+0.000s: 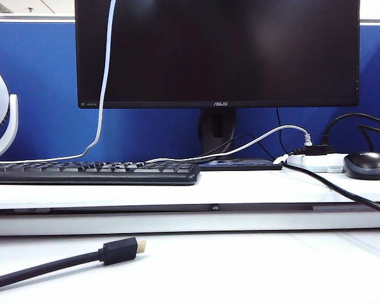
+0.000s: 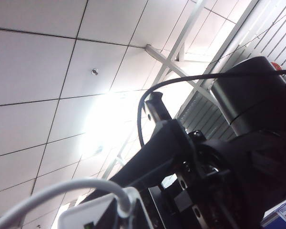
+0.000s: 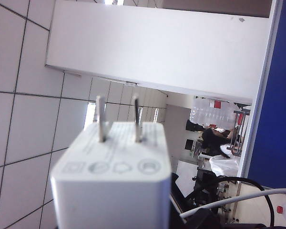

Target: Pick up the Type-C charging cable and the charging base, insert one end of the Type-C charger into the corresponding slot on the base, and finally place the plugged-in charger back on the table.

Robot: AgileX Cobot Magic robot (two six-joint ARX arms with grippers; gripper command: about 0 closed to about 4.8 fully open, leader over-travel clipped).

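Observation:
Neither gripper shows in the exterior view; both are raised above its frame. The Type-C charging cable [image 1: 103, 82] hangs as a thin white cord down across the monitor. In the left wrist view the cable [image 2: 62, 191] curves into the charging base [image 2: 93, 214], a white block with a green port. My left gripper's fingers are hidden below the frame, shut at the cable's plug end. My right arm [image 2: 238, 105] looms dark behind the base. In the right wrist view the base [image 3: 109, 176] fills the jaws, its two prongs [image 3: 101, 119] pointing up. My right gripper's fingers are hidden behind it, closed on the block.
On the raised shelf [image 1: 190, 209] stand a black monitor [image 1: 215, 50], keyboard [image 1: 92, 172], white power strip [image 1: 320, 163] and mouse [image 1: 367, 164]. A thick black cable with a gold-tipped plug [image 1: 117, 250] lies on the table [image 1: 272, 266]. A white fan [image 1: 0, 114] stands far left.

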